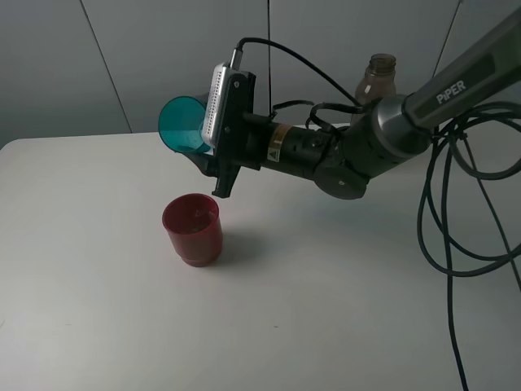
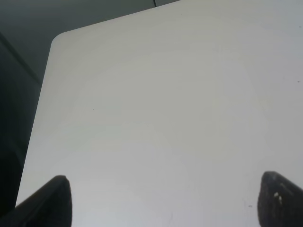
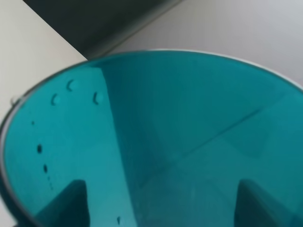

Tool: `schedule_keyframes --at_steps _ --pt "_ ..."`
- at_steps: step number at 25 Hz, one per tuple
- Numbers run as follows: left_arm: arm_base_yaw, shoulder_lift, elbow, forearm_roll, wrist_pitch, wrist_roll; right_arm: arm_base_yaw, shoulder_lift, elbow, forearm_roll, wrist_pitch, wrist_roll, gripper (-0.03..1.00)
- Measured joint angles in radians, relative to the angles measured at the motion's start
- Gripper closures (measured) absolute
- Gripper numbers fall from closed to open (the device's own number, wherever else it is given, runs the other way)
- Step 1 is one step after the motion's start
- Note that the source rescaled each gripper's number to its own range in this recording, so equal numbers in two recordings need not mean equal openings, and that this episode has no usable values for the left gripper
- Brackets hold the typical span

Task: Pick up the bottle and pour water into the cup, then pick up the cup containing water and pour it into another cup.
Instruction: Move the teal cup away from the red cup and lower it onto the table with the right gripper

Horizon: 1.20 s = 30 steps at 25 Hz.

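The right gripper (image 1: 213, 163) was clamped on the small translucent teal-blue plastic tumbler (image 1: 182, 125), holding it tipped onto its side in the air with its mouth turned toward the left of the high view, above and slightly behind the squat opaque dark red plastic cup (image 1: 193, 229). The red cup stood upright on the white table (image 1: 98, 309), directly below the gripper and apart from the tumbler. The tall slim translucent smoky grey-brown plastic bottle (image 1: 378, 79) stood upright toward the rear of the table, partly hidden behind the right arm (image 1: 366, 147), with its narrow neck and open top showing above it. In the right wrist view the tumbler (image 3: 156, 142) filled nearly the whole picture, small droplets clung to its inner wall, and the dark shapes of the gripper's fingers (image 3: 71, 201) showed through the plastic on either side. In the left wrist view the left gripper (image 2: 163, 198) had its fingertips (image 2: 52, 201) spread wide apart with nothing between them, over a bare stretch of table (image 2: 165, 104) near a rounded corner.
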State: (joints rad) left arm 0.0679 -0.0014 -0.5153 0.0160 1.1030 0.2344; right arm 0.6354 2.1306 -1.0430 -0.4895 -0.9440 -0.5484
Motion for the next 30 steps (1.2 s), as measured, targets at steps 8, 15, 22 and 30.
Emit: schedule_keyframes --at_steps 8,15,22,30 --pt "0.0 0.0 0.0 0.0 0.0 0.0 -0.092 -0.002 0.0 0.145 0.192 0.514 0.94" --pt "0.0 0.0 0.0 0.0 0.0 0.0 -0.146 0.01 0.0 0.165 0.231 0.648 0.94" --pt "0.0 0.0 0.0 0.0 0.0 0.0 -0.148 0.122 0.0 0.17 0.201 0.654 0.94" --pt "0.0 0.0 0.0 0.0 0.0 0.0 -0.148 0.148 0.0 0.2 0.201 0.656 0.94"
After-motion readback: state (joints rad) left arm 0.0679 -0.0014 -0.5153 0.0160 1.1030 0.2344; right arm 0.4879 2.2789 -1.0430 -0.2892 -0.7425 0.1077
